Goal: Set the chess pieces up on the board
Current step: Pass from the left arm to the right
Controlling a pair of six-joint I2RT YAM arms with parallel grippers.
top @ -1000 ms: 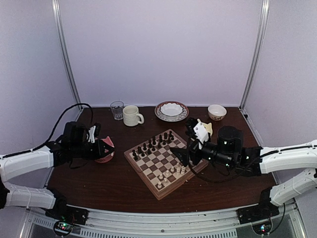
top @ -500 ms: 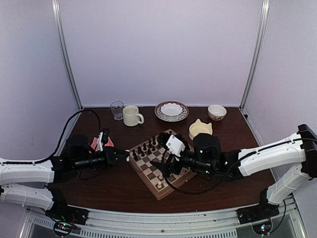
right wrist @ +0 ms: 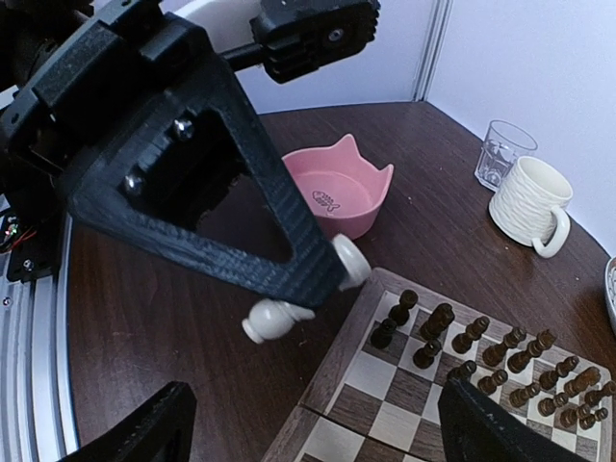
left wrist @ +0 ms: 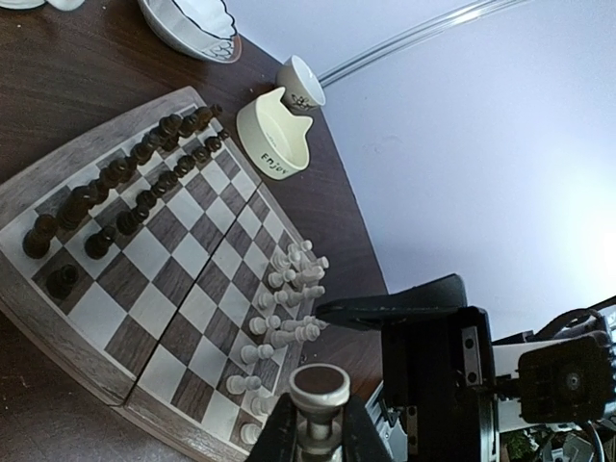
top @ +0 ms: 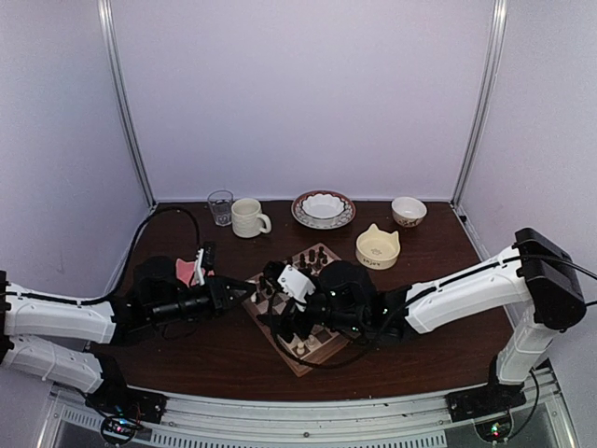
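My left gripper (left wrist: pixel 318 423) is shut on a cream-white chess piece (left wrist: pixel 320 387) and holds it sideways well above the table by the board's left corner. In the right wrist view that piece (right wrist: pixel 277 319) pokes out on both sides of the left fingers (right wrist: pixel 289 260). My right gripper (right wrist: pixel 318 433) stands open and faces it, a finger low on each side. The board (top: pixel 315 362) carries dark pieces (left wrist: pixel 135 183) in two far rows and white chess pieces (left wrist: pixel 294 289) crowded along the near-right edge. Seen from above, the two grippers (top: pixel 250 290) meet at the board's left edge.
A pink cat-shaped bowl (right wrist: pixel 339 192) sits left of the board. At the back stand a glass (top: pixel 220 205), a cream mug (top: pixel 249 217), a patterned plate with a white bowl (top: pixel 323 209) and a small bowl (top: pixel 409 211). A cream cat bowl (top: pixel 377 248) lies right of the board.
The left gripper has carried the white piece right, from the pink bowl to the board's left corner. The right arm has swept left across the board to meet it.
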